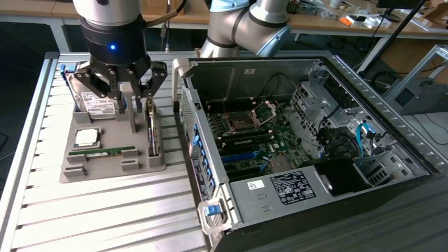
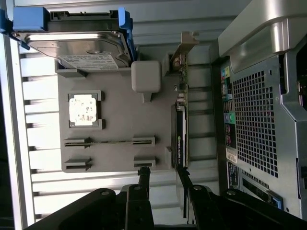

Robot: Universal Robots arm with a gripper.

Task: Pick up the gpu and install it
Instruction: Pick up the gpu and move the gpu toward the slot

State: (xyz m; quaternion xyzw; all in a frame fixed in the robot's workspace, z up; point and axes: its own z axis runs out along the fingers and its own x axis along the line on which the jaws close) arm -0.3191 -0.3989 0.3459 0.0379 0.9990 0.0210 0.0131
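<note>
Wrist view: end effector (image 2: 163,175) is released. The two dark fingers (image 2: 144,178) stand apart with only bare tray and bench slats in the gap, nothing gripped. One fingertip lines up with the near end of the graphics card (image 2: 180,129). I can't tell from here whether it touches.

Exterior view: end effector (image 1: 126,94) hangs off the arm (image 1: 112,26) over the grey tray (image 1: 105,167), fingers spread. The finger on the exterior view's right is above the near end of the graphics card (image 1: 152,131).

The card is not picked up. It stands on its long edge in a slot along the tray side nearest the computer case (image 1: 245,73), dark board. In the wrist view its silver bracket (image 2: 184,45) is at the end away from the fingers.

Also on the tray (image 2: 120,120):
- hard drive (image 1: 94,102) in a blue carrier, propped at the far end, white label up (image 2: 81,48)
- processor chip (image 1: 87,137) lying flat in its pocket (image 2: 84,109)
- memory stick (image 1: 105,152) on edge in its slot between two clips (image 2: 110,141)
- grey upright block (image 2: 145,76) between the hard drive and the card

The tray sits on the slatted aluminium bench (image 1: 105,210), just beside the case. The case is open with its side panel off and the motherboard (image 1: 259,136) exposed. Its perforated rear panel (image 2: 259,120) faces the tray.
</note>
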